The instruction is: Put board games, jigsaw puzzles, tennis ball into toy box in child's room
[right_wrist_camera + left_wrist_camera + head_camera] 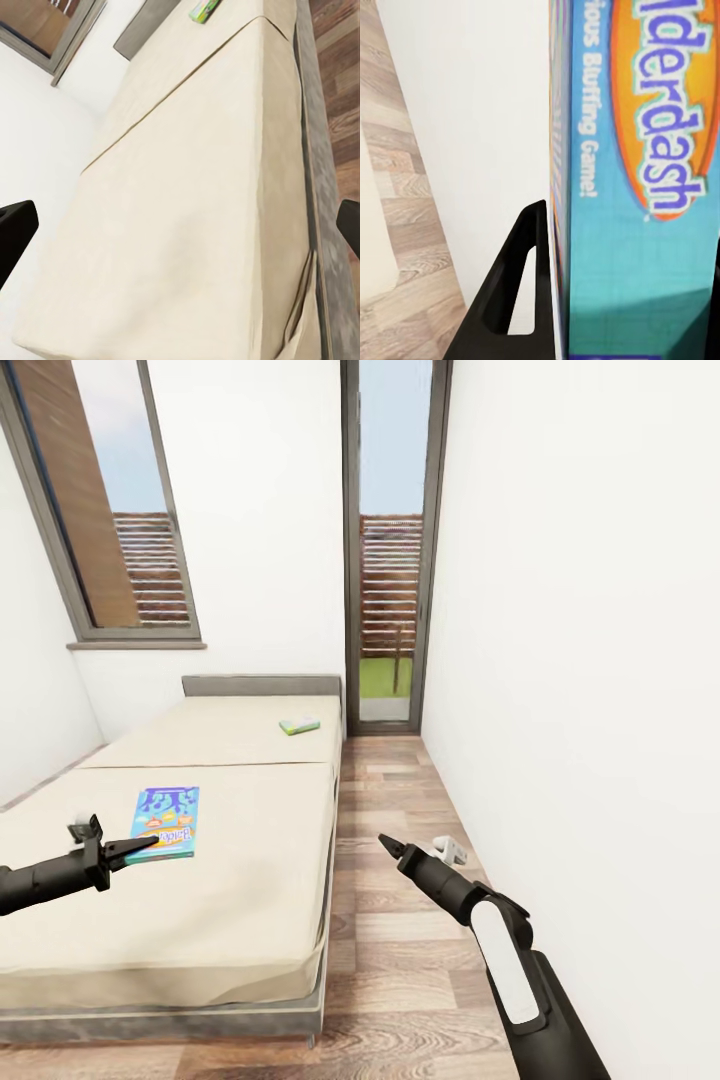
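A blue board game (166, 820) is held up in the air above the beige bed (240, 880). My left gripper (150, 843) reaches its near edge. In the left wrist view the blue board game (645, 187) sits between the black fingers (514, 300), and the gripper (626, 225) is shut on it. A second, green-edged board game (299, 726) rests on the far section by the headboard and appears as the green-edged game (202, 10) in the right wrist view. My right gripper (386, 845) hovers open over the floor beside the bed, empty (184, 225). The table, toy box, jigsaw puzzles and tennis ball are out of view.
A wood-plank aisle (400, 800) runs between the bed and the white right wall (580, 660). A small white part of my right wrist shows against the floor. Tall grey-framed windows (390, 560) stand at the far end.
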`<state>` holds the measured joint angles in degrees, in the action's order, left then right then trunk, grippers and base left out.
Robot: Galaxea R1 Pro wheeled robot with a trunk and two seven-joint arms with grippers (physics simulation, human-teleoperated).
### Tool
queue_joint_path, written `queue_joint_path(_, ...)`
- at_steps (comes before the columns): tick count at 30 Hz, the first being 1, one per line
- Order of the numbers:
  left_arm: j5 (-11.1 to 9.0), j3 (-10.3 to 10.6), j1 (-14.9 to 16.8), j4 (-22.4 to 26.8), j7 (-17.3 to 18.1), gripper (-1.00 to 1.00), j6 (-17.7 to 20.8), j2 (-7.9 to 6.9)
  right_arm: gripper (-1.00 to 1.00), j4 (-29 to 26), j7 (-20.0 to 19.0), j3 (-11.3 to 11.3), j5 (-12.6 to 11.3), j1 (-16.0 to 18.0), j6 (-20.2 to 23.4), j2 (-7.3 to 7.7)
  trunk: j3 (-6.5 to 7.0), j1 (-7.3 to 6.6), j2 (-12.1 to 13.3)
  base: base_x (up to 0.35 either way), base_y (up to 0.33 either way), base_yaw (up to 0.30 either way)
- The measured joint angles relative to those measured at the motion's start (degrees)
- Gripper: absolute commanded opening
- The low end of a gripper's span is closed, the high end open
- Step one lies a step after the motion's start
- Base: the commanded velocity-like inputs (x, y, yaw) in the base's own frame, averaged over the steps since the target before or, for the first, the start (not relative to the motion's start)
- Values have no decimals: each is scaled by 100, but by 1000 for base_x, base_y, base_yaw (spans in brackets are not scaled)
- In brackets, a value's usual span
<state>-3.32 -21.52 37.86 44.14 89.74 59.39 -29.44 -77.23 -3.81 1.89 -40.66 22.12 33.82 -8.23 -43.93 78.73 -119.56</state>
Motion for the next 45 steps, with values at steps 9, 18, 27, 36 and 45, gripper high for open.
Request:
queue_joint_path(9, -6, 4, 0, 7, 0, -100, 0, 4, 100, 0, -9, -5, 3, 0, -5, 8, 107, -196, 361, -112, 0, 0)
queue_joint_path(18, -8, 75, 0, 15, 0, -100, 0, 6, 100, -7, -15, 12, 11, 0, -7, 0, 267, -396, 722, -19, 0, 0)
queue_joint_path(27, -22, 295, 0, 16, 0, -100, 0, 29, 100, 3, -3, 10, 18, 0, -7, -19, 429, -593, 1083, 0, 0, 0)
queue_joint_path(36, -21, 307, -5, 16, 1, -100, 0, 54, 100, 1, -8, 1, 14, 0, -13, -3, 590, -791, 1444, 0, 0, 0)
queue_joint_path(45, -22, 308, -9, 16, 1, -100, 0, 63, 100, -4, -9, 25, 66, 1, -14, -15, 752, -989, 1805, 0, 0, 0)
